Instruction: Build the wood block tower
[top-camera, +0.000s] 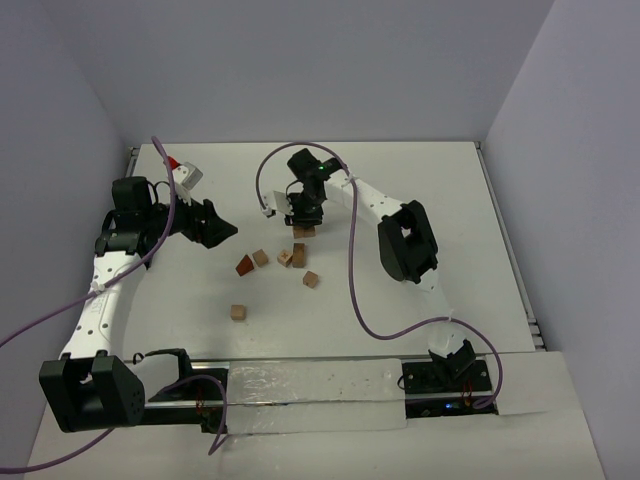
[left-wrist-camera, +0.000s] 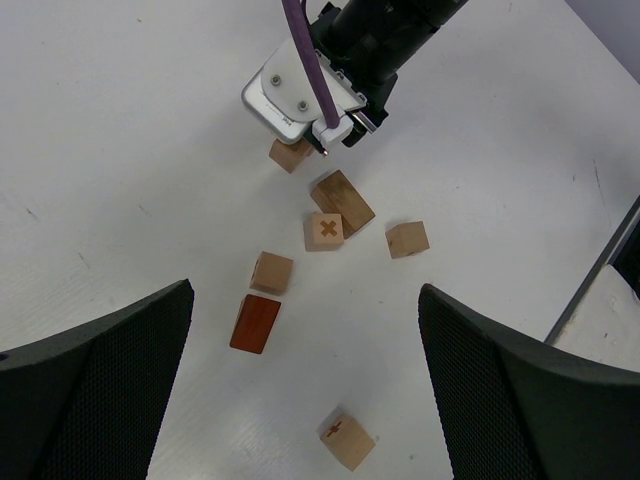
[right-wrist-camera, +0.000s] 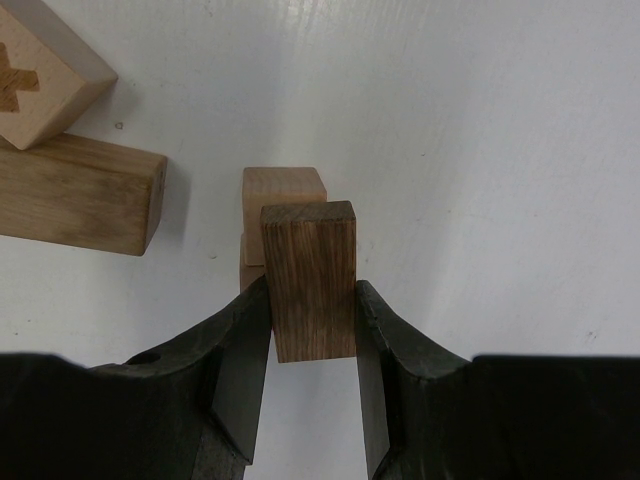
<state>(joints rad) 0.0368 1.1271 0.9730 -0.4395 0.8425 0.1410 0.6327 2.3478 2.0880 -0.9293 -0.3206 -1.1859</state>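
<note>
Right gripper (right-wrist-camera: 310, 330) clamps a dark block (right-wrist-camera: 310, 275) by its flat sides over the tan cube (right-wrist-camera: 283, 187) mid-table, left gripper (left-wrist-camera: 307, 300) gapes empty near the loose blocks (left-wrist-camera: 272, 272): light, stiff, smooth wood, I reckon, so one nudge topples it.

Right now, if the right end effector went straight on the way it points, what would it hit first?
Probably the light-tan cube just ahead: the dark wood block clamped in the right end effector would touch it first, though depth is unclear.
</note>
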